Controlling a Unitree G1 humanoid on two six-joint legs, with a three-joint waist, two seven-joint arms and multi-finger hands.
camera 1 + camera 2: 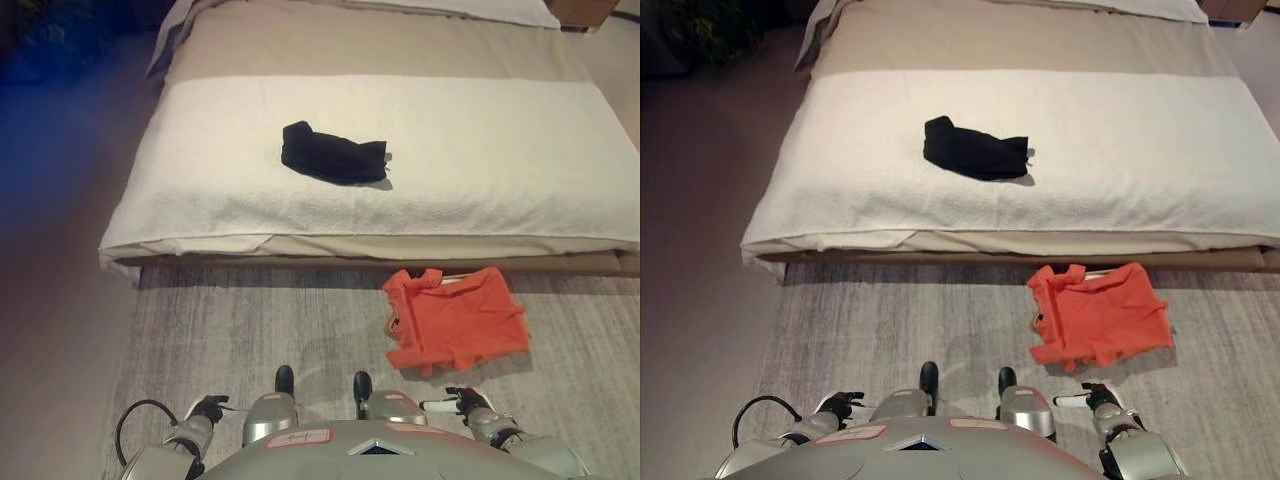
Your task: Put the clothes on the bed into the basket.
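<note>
Black garment (334, 153) bunched in a small heap on the white blanket (480, 150) near the middle of the bed (380, 40), well apart from either robot hand. Orange shirt (455, 320) draped over a basket on the grey rug (230, 330) just beside the foot of the bed, a thin pale strip peeking out along its far edge. Basket showing only in part under the orange shirt, and nothing counted as done; judged at the very start, with the black piece untouched, waiting to be picked off the bed and carried to the basket under the orange shirt. Left robot hand (207, 408) low at the bottom edge, near the rug, dark fingers loosely curled round nothing. Right robot hand (462, 401) low on the other side, just short of the shirt's near hem, one white-tipped finger stretched sideways and the rest relaxed, also holding nothing. Left eye view showing a wooden corner (583, 12) at the far end of the bed more fully; right eye view showing more of the bare floor (690, 200) left of the bed and dark foliage (710, 35) in the far corner
</note>
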